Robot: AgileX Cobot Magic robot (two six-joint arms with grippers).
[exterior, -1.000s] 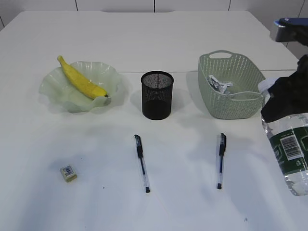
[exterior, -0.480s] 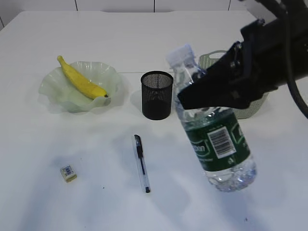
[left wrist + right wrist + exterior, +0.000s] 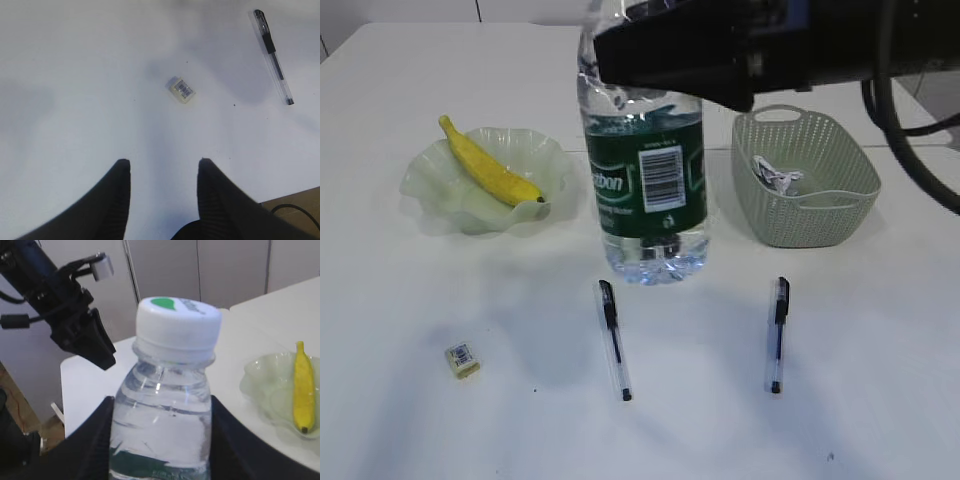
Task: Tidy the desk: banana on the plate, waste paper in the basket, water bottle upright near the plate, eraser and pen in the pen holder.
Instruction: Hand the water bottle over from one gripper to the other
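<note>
1. Between the two dark fingers of the right gripper (image 3: pixel 160 440) sits the water bottle (image 3: pixel 644 185), clamped at its shoulder just below the white cap with the green top; the bottle stands roughly upright and hangs clear of the desk (image 3: pixel 880 400), so near the exterior camera that it hides whatever stands behind it in the middle of the table; its dark green label with a barcode faces that camera.
2. High over bare tabletop, the left gripper (image 3: pixel 162 192) holds nothing; its two black fingers stand moderately apart with white surface showing between them.
3. Ahead of that empty gripper lies the eraser (image 3: pixel 181 90), a small pale cube with a printed wrapper, apart from the fingers; a pen (image 3: pixel 272 55) lies farther off to the right in the left wrist view.
4. White and plain, the desk carries a faint seam across it; behind it run pale wall panels, and in the right wrist view the other black arm shows against them.
5. Left of the bottle, the pale green plate (image 3: pixel 425 180) with its ruffled rim holds the banana (image 3: pixel 490 165), lying diagonally.
6. Right of the bottle, the sage green basket (image 3: pixel 840 220) holds the crumpled waste paper (image 3: pixel 775 178).
7. Nearer the camera, a second pen (image 3: pixel 777 335) lies well to the right of the first.
</note>
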